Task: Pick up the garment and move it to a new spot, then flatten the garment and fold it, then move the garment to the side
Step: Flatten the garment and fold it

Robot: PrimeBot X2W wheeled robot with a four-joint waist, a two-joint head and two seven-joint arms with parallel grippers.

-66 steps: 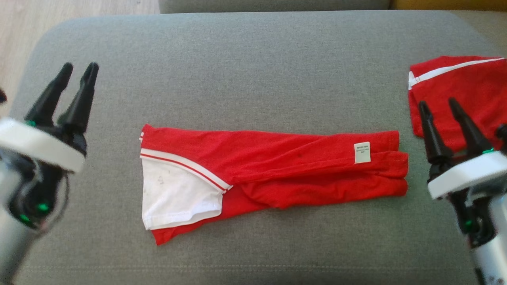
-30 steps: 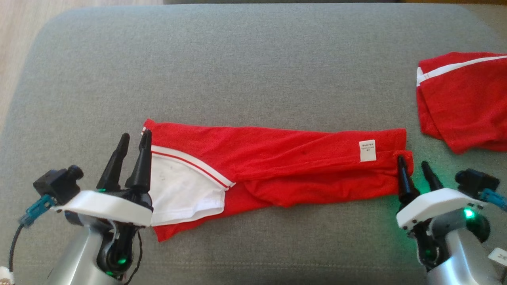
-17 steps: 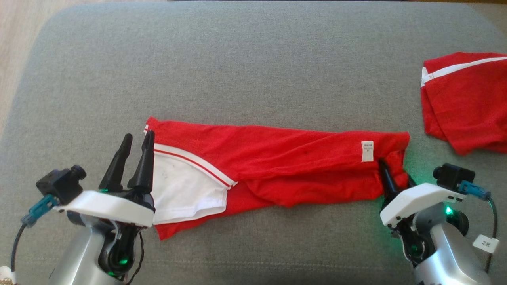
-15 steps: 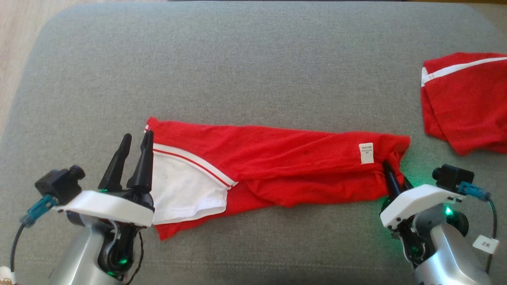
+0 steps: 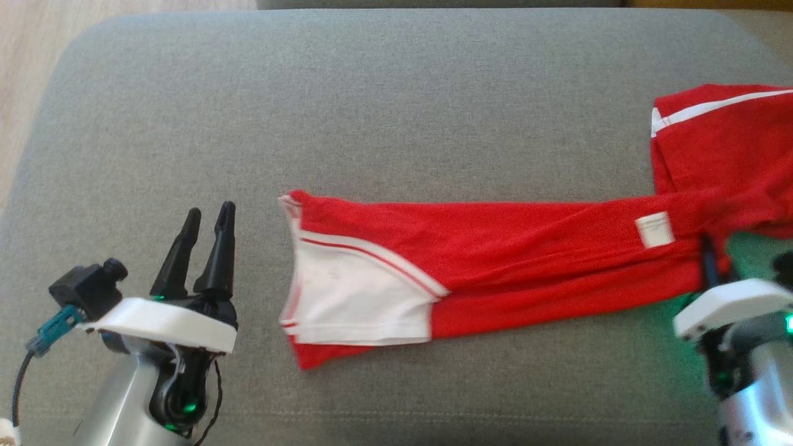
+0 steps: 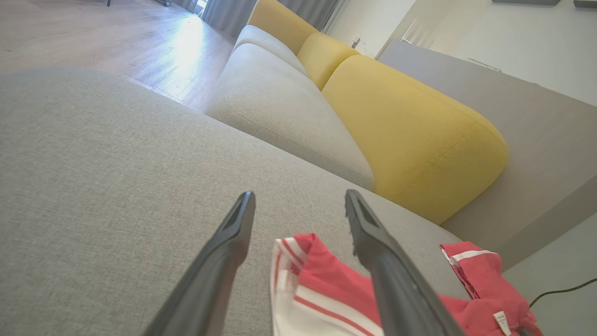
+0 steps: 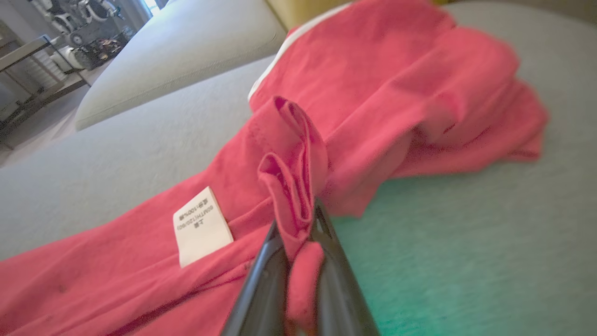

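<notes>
The garment (image 5: 495, 248) is a long folded strip of red cloth with a white panel at its left end, lying across the grey cushion (image 5: 396, 93). My right gripper (image 5: 709, 254) is shut on its right end, just right of the white label (image 5: 655, 230). In the right wrist view a bunched red fold (image 7: 291, 186) is pinched between the closed tips of the right gripper (image 7: 298, 219). My left gripper (image 5: 207, 214) stands open and empty, a short way left of the white panel. In the left wrist view the left gripper (image 6: 298, 200) frames the garment's corner (image 6: 322, 284).
A second red garment with a white stripe (image 5: 725, 136) lies at the cushion's right edge, touching the held end. Wooden floor (image 5: 25, 49) shows past the left edge. A sofa with yellow cushions (image 6: 410, 140) stands beyond.
My right gripper has shut on the garment's right end and pulled it right. The whole strip slid away from the left gripper, which stayed open.
</notes>
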